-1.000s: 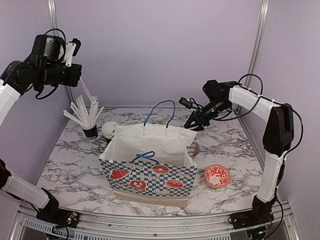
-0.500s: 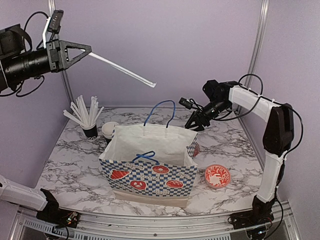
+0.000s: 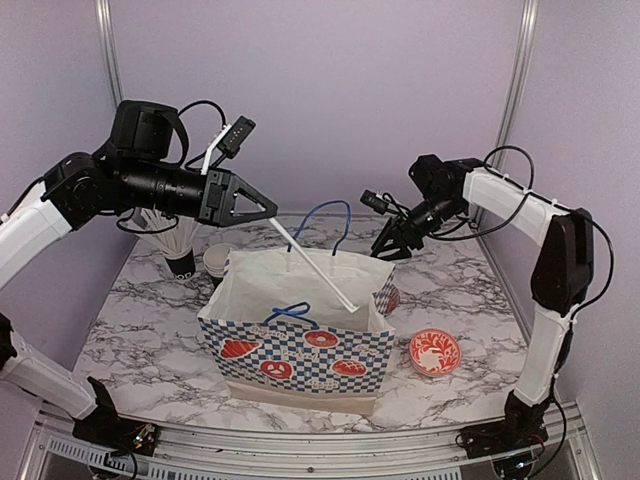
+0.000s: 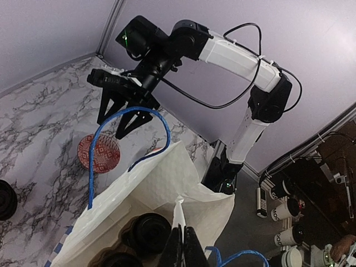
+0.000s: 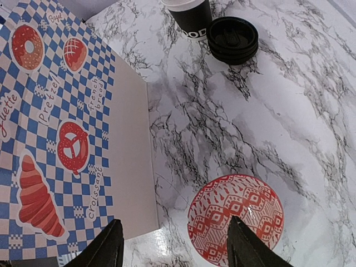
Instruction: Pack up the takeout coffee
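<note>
My left gripper [image 3: 270, 212] is shut on a white paper-wrapped straw [image 3: 318, 268] that slants down, its tip inside the open checked paper bag [image 3: 300, 350]. In the left wrist view the shut fingers [image 4: 183, 248] pinch the straw [image 4: 179, 218] above black-lidded takeout coffee cups [image 4: 146, 233] standing in the bag. An open black cup with a white inside [image 3: 218, 259] stands behind the bag's left end; it also shows in the right wrist view [image 5: 192, 15] beside a stack of black lids [image 5: 232, 38]. My right gripper [image 3: 391, 246] hangs open and empty over the bag's far right corner.
A black cup of wrapped straws [image 3: 178, 250] stands at the back left. One red-and-white bowl [image 3: 435, 352] lies right of the bag, another [image 3: 390, 298] just behind its right end, below my right gripper [image 5: 178, 250]. The bag's back blue handle stands up.
My left arm has swung down from high at the left toward the bag, carrying the straw; the straw's tip now reaches into the bag. The right arm has hardly moved.
</note>
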Robot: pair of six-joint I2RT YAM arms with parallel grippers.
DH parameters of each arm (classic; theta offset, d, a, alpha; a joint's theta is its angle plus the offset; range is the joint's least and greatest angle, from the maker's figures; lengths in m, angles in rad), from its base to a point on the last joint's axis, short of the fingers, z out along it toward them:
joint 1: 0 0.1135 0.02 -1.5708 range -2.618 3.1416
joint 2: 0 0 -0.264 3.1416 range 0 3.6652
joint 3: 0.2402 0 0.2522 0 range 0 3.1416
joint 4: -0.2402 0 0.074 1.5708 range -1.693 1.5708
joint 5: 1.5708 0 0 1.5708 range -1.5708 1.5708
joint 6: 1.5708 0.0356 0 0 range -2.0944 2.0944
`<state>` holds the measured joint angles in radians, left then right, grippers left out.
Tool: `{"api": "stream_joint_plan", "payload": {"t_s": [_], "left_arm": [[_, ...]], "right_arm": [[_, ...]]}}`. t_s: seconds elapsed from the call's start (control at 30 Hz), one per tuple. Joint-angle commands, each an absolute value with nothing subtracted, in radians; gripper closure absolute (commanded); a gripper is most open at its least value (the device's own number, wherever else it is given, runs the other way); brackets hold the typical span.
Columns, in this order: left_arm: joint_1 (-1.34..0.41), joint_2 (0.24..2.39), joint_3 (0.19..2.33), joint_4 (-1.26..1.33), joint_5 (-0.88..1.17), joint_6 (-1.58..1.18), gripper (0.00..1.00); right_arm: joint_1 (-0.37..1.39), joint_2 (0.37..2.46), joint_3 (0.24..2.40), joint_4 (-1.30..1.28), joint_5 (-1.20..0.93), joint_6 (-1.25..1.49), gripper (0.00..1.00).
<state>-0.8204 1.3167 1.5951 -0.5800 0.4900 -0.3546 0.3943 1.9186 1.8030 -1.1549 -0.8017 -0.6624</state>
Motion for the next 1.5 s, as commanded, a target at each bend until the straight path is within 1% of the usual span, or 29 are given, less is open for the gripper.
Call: {"api": "stream_joint_plan", "payload": {"t_s": [0.0, 0.1, 0.17, 0.23, 0.27, 0.33, 0.4, 0.5, 0.53, 0.6, 0.63, 0.67, 0.83, 0.97, 1.07, 1.13, 1.17, 1.23, 1.3, 1.37, 1.4, 1.47], "left_arm": [[-0.833, 1.382, 1.625, -0.630, 0.497, -0.312, 0.78], [-0.831, 1.441, 1.729, -0.754, 0.397, -0.200, 0.57], [-0.826, 1.474, 1.804, -0.793, 0.311, -0.125, 0.50], [-0.814, 1.513, 1.857, -0.814, 0.283, -0.063, 0.44], [-0.804, 1.572, 1.917, -0.835, 0.206, 0.007, 0.40], [-0.801, 1.622, 1.962, -0.867, 0.199, 0.065, 0.38], [-0.799, 1.662, 2.003, -0.907, 0.253, 0.092, 0.39], [-0.798, 1.700, 2.049, -0.958, 0.365, 0.078, 0.51], [-0.799, 1.700, 2.046, -0.964, 0.404, 0.066, 0.53], [-0.803, 1.687, 2.020, -0.965, 0.545, 0.060, 0.52], [-0.814, 1.679, 2.012, -0.965, 0.577, 0.069, 0.51], [-0.828, 1.668, 2.010, -0.962, 0.562, 0.085, 0.48], [-0.843, 1.659, 2.000, -0.940, 0.244, 0.120, 0.37], [-0.826, 1.706, 2.010, -0.942, 0.237, 0.142, 0.34], [-0.823, 1.759, 2.044, -0.940, 0.231, 0.141, 0.34], [-0.824, 1.798, 2.072, -0.940, 0.273, 0.141, 0.37], [-0.823, 1.816, 2.088, -0.939, 0.303, 0.140, 0.40], [-0.824, 1.848, 2.113, -0.937, 0.345, 0.135, 0.50], [-0.823, 1.870, 2.135, -0.935, 0.384, 0.133, 0.63], [-0.822, 1.881, 2.154, -0.933, 0.388, 0.127, 0.83], [-0.822, 1.878, 2.158, -0.930, 0.383, 0.125, 0.90], [-0.827, 1.851, 2.144, -0.920, 0.392, 0.132, 0.98]], "right_arm": [[0.393, 1.869, 1.806, -1.165, -0.799, -0.671, 0.39], [0.393, 1.861, 1.796, -1.163, -0.798, -0.676, 0.39], [0.393, 1.856, 1.791, -1.163, -0.798, -0.677, 0.39], [0.392, 1.852, 1.786, -1.163, -0.798, -0.679, 0.39], [0.393, 1.846, 1.782, -1.161, -0.796, -0.681, 0.39], [0.393, 1.843, 1.779, -1.161, -0.795, -0.682, 0.39], [0.393, 1.839, 1.775, -1.161, -0.790, -0.681, 0.39], [0.393, 1.832, 1.766, -1.157, -0.783, -0.683, 0.38], [0.393, 1.832, 1.763, -1.157, -0.780, -0.683, 0.38], [0.393, 1.833, 1.763, -1.157, -0.779, -0.684, 0.38], [0.393, 1.835, 1.765, -1.157, -0.778, -0.684, 0.38], [0.393, 1.838, 1.767, -1.155, -0.779, -0.684, 0.38], [0.392, 1.865, 1.789, -1.159, -0.788, -0.683, 0.38], [0.393, 1.880, 1.812, -1.170, -0.796, -0.683, 0.38], [0.393, 1.876, 1.813, -1.173, -0.795, -0.684, 0.38], [0.393, 1.869, 1.807, -1.172, -0.790, -0.686, 0.38], [0.393, 1.865, 1.803, -1.172, -0.787, -0.686, 0.38], [0.393, 1.855, 1.794, -1.172, -0.781, -0.689, 0.38], [0.393, 1.844, 1.782, -1.169, -0.775, -0.690, 0.38], [0.393, 1.835, 1.772, -1.166, -0.768, -0.689, 0.38], [0.393, 1.831, 1.771, -1.166, -0.766, -0.689, 0.38], [0.393, 1.827, 1.767, -1.166, -0.763, -0.689, 0.38]]}}
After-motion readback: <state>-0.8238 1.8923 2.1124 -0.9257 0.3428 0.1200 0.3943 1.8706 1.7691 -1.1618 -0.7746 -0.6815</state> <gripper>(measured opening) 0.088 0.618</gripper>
